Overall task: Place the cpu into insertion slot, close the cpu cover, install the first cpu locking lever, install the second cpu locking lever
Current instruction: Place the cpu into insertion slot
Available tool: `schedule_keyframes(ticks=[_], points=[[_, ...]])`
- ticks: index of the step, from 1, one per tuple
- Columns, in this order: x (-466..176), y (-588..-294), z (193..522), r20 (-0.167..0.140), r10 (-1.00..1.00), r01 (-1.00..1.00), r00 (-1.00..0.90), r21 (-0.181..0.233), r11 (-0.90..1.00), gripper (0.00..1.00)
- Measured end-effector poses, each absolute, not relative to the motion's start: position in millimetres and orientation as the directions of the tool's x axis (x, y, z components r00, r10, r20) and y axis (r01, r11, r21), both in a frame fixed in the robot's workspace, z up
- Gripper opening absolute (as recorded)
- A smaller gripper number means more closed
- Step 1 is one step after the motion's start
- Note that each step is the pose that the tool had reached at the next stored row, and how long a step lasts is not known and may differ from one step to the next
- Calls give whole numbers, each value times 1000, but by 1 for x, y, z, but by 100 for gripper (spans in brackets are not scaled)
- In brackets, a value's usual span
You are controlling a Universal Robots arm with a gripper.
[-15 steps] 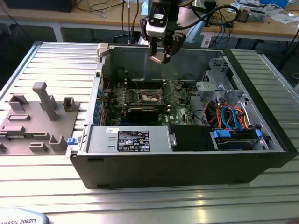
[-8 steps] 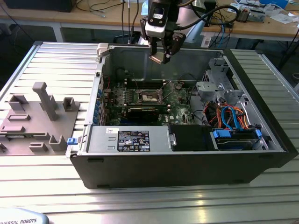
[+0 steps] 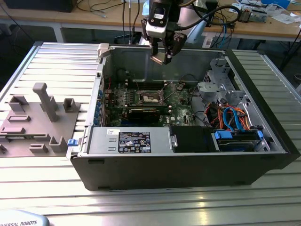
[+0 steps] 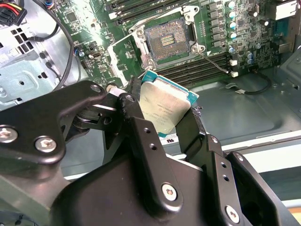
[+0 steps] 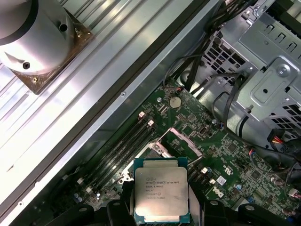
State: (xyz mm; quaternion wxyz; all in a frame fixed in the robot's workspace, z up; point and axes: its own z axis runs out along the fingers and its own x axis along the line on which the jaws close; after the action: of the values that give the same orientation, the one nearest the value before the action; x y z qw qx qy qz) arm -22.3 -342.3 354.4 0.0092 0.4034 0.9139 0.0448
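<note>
My gripper [image 3: 162, 57] hangs above the open computer case, over its rear wall, shut on the cpu [image 3: 160, 59]. In both wrist views the cpu [image 4: 162, 106] [image 5: 161, 194] is a square silver-topped chip with a green edge, clamped between the two black fingers [image 4: 136, 125] [image 5: 210, 210]. Below on the green board lies the insertion slot [image 3: 151, 97] [image 4: 168, 41], a dark square socket with nothing in it. In the first wrist view the chip partly hides the slot [image 5: 157, 151]. The cpu cover [image 4: 123, 51] [image 5: 184, 142] stands flipped open beside the socket. A thin wire lever [image 4: 214, 63] is swung away from it.
A metal drive cage [image 3: 217, 80] with orange and blue cables [image 3: 233, 115] fills the case on the exterior view's right. A power supply [image 3: 127, 140] runs along the near wall. A grey fixture [image 3: 35, 120] sits on the table at the exterior view's left. Long memory slots [image 4: 207, 70] flank the socket.
</note>
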Motion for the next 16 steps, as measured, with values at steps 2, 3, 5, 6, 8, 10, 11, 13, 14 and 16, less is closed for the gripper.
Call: schedule_keyframes(ticks=[2,3,5,6,8,10,11,13,14,16], points=[[-22,-342,354,19,740,738,-673,89,669,54],[-22,-342,354,19,740,739,-672,89,668,54],[-22,-342,354,19,742,740,-670,89,666,54],[-22,-342,354,19,743,741,-669,89,666,54],[-22,-342,354,19,744,742,-668,89,664,54],[-22,-342,354,19,745,743,-667,89,663,54],[-22,-342,354,19,746,744,-666,89,662,54],[-22,-342,354,19,747,745,-665,89,661,54],[-22,-342,354,19,748,746,-663,89,660,54],[-22,-342,354,19,749,748,-662,89,658,54]])
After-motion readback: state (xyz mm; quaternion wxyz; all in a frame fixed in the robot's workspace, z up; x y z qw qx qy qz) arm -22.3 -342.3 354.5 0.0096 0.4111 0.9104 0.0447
